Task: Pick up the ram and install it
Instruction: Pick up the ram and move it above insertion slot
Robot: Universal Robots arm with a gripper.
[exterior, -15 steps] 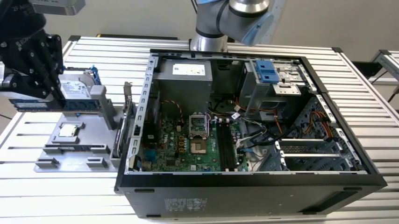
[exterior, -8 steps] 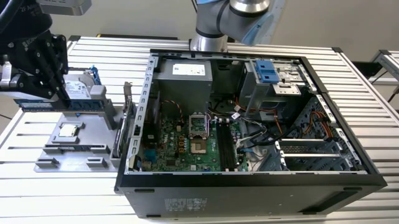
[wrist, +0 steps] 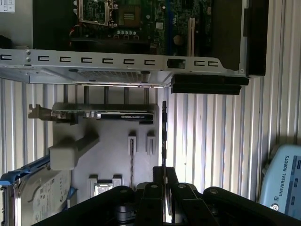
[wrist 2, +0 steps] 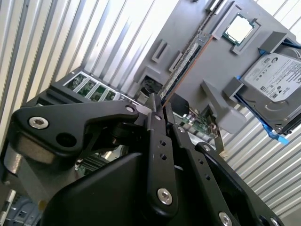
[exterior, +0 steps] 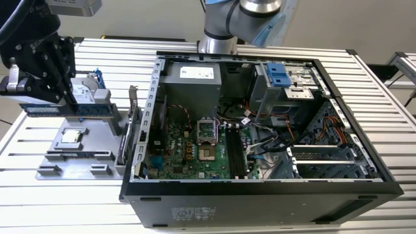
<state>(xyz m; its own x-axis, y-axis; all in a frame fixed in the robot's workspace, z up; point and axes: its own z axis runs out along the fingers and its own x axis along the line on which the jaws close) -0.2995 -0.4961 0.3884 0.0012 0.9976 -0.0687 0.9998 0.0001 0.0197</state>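
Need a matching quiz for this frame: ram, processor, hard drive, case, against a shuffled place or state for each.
Things:
1. ram
2. processor
3. hard drive
4. case

Place or state:
A. blue brackets on its sides
B. side open, motherboard showing
C. gripped by the hand
D. flat in a recess of the tray

Pairs: 1-C, 2-D, 3-A, 4-B
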